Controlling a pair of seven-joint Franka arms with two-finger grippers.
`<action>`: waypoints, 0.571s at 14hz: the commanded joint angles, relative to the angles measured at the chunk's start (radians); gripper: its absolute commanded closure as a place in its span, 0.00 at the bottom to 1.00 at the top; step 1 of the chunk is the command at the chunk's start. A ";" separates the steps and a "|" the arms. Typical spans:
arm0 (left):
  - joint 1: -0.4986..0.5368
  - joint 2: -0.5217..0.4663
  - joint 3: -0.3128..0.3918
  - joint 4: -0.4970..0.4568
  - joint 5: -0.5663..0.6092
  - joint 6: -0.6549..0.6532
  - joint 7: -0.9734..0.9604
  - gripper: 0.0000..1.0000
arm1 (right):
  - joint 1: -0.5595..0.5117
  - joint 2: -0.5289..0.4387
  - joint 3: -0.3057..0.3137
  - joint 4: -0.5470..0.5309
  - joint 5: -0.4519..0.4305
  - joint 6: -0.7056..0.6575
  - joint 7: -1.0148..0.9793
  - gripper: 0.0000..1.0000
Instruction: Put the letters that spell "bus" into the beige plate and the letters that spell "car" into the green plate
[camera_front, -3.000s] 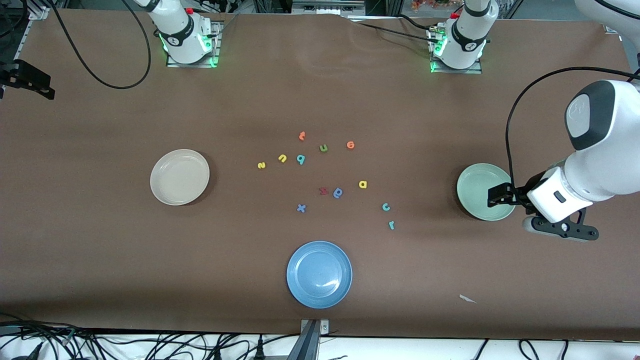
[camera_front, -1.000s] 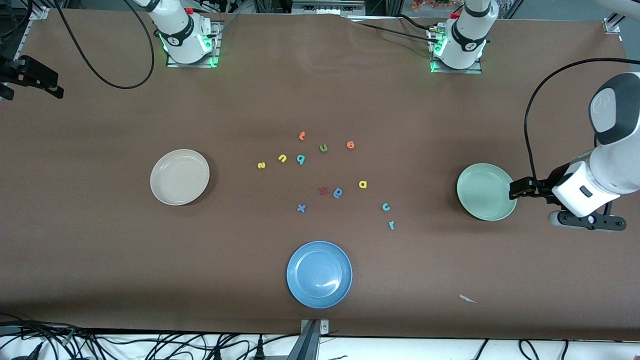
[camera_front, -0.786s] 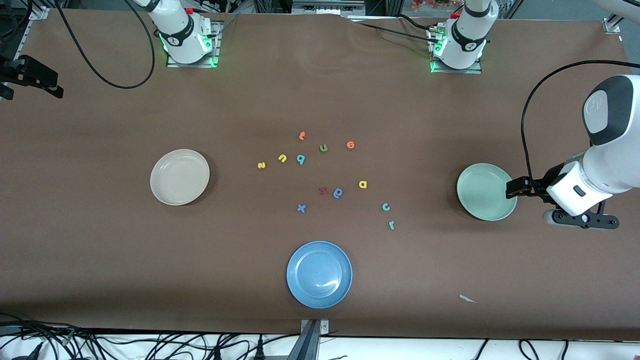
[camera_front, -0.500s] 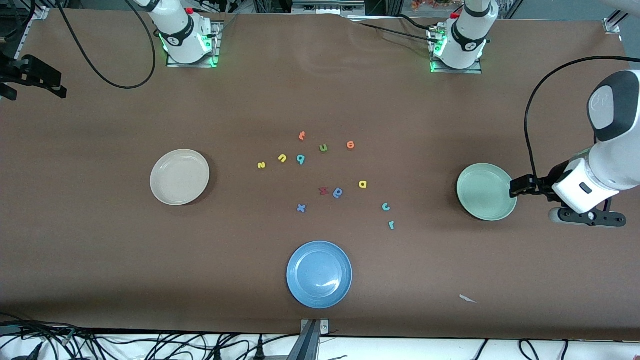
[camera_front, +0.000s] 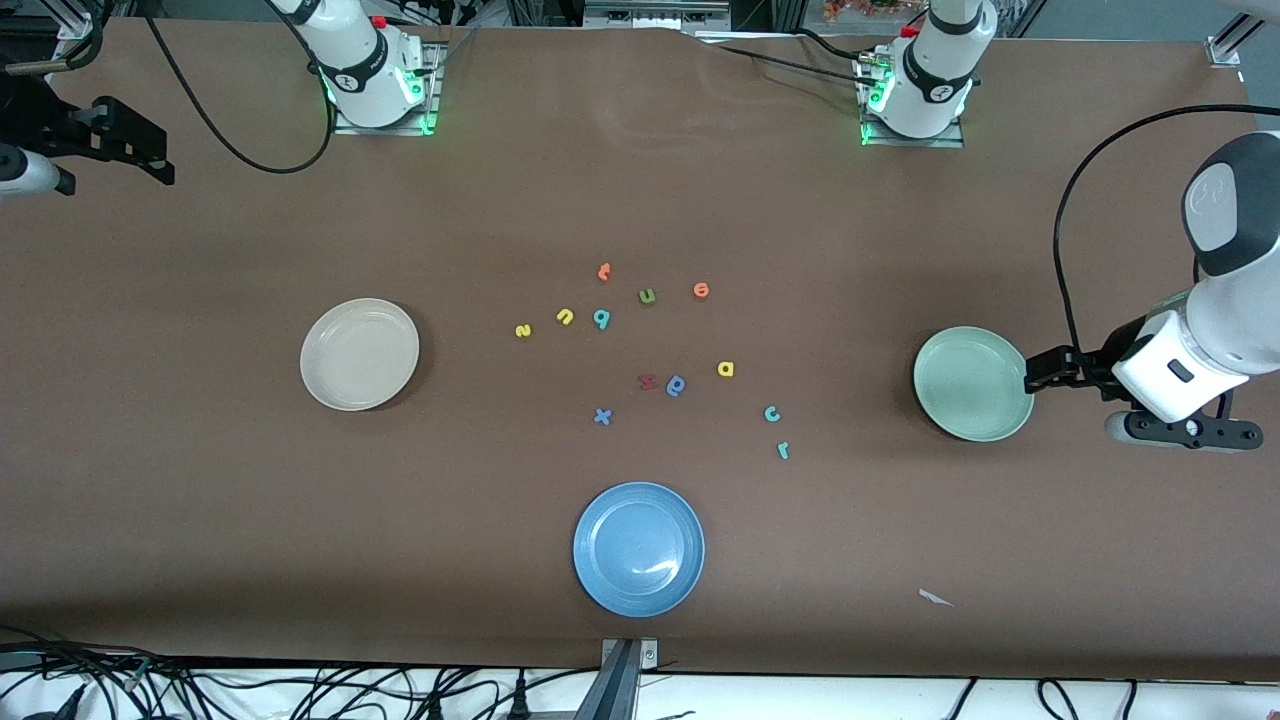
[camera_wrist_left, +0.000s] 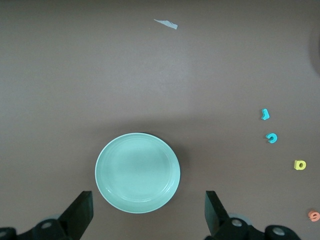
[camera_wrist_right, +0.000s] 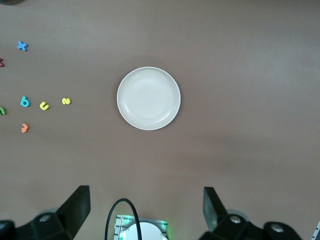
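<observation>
The beige plate (camera_front: 359, 354) and the green plate (camera_front: 972, 383) are round, shallow, raised-rimmed and lie flat, toward the right arm's and left arm's ends. Between them lie the yellow s (camera_front: 523, 330), yellow u (camera_front: 565, 316) and teal b (camera_front: 601, 318) in a row, with the yellow a (camera_front: 726, 369), teal c (camera_front: 772, 413) and teal r (camera_front: 783, 450) nearer the camera. The left gripper (camera_front: 1042, 371) hangs beside the green plate, jaws apart. The right gripper (camera_wrist_right: 145, 210) hangs high over its table end, jaws apart.

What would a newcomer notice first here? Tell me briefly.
A scatter of tiny colored foam letters lies mid-table between three empty plates: the beige plate toward the right arm's end, the green plate toward the left arm's end, the blue plate nearest the front camera. The left gripper hangs open at the green plate's edge.
</observation>
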 joint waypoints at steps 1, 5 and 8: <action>0.006 -0.032 -0.003 -0.036 -0.009 0.012 -0.002 0.01 | -0.003 0.022 0.002 0.007 0.014 0.008 -0.007 0.00; 0.004 -0.032 -0.005 -0.039 -0.009 0.012 -0.008 0.01 | 0.021 0.054 0.004 0.009 0.013 0.039 -0.008 0.00; 0.006 -0.030 -0.005 -0.034 -0.009 0.014 -0.008 0.01 | 0.021 0.065 0.002 0.009 0.014 0.031 -0.013 0.00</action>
